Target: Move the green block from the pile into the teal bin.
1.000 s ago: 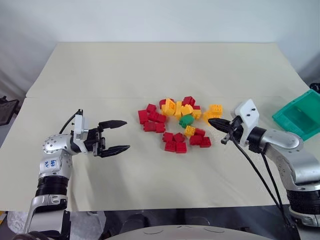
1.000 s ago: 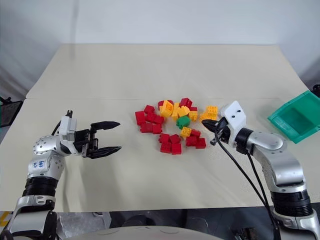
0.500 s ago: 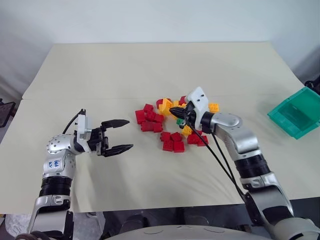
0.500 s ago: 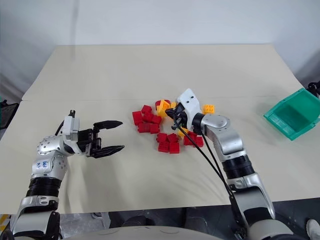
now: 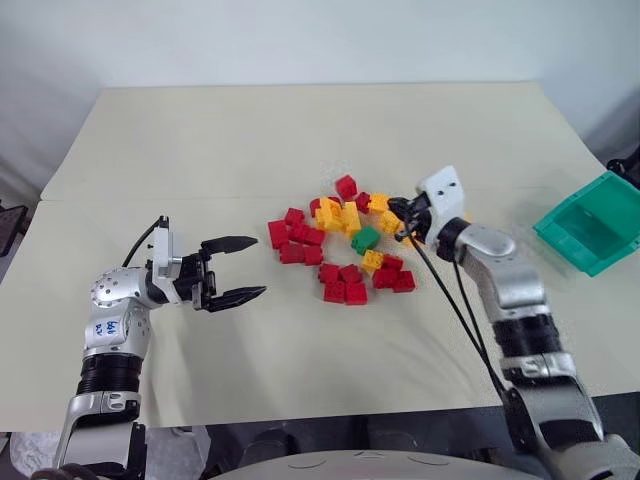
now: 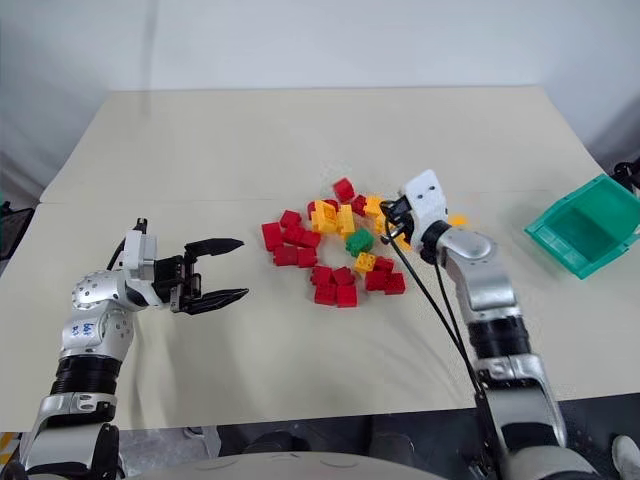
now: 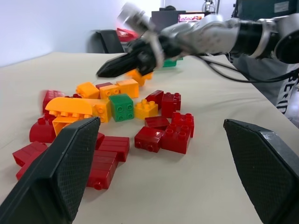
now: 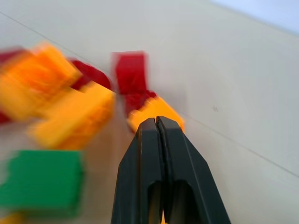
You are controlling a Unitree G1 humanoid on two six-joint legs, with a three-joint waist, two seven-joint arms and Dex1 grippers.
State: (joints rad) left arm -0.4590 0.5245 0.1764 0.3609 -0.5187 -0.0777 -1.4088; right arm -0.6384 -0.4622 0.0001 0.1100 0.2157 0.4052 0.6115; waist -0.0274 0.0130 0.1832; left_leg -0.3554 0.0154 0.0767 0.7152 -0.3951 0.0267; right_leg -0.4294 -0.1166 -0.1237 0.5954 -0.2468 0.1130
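Right wrist view shows the right gripper (image 8: 158, 122) with its two fingers pressed flat together, holding nothing, and a yellow brick (image 8: 155, 111) just past the tips, though blur makes it hard to say whether they touch. The green block (image 8: 42, 179) lies just beside the fingers there, on the side nearer the robot. The eye views give what that close view cannot: the green block (image 5: 365, 239) sits near the middle of the pile (image 5: 343, 246), just short of the right gripper (image 5: 395, 208) and to its left, while the teal bin (image 5: 590, 225) stands well apart on the gripper's right, at the table's edge, tilted and with nothing in it.

The left gripper (image 5: 245, 268) hangs well to the left of the pile, fingers spread wide and pointing toward the bricks. Its wrist view looks between the two fingers (image 7: 70, 163) at the green block (image 7: 122, 107) lying on its side among the bricks, with the shut right gripper (image 7: 112, 68) above the far bricks.

Counted from the eye views: one green block, roughly fourteen red bricks, about eight yellow, one bin. One red brick (image 5: 346, 187) lies a little apart on the far side.

The table (image 5: 300, 140) is covered in pale cream cloth with a seam across it; a white wall (image 5: 300, 40) stands behind. The left wrist view shows a dark chair (image 7: 108, 41) and a monitor (image 7: 191, 17) beyond the table.
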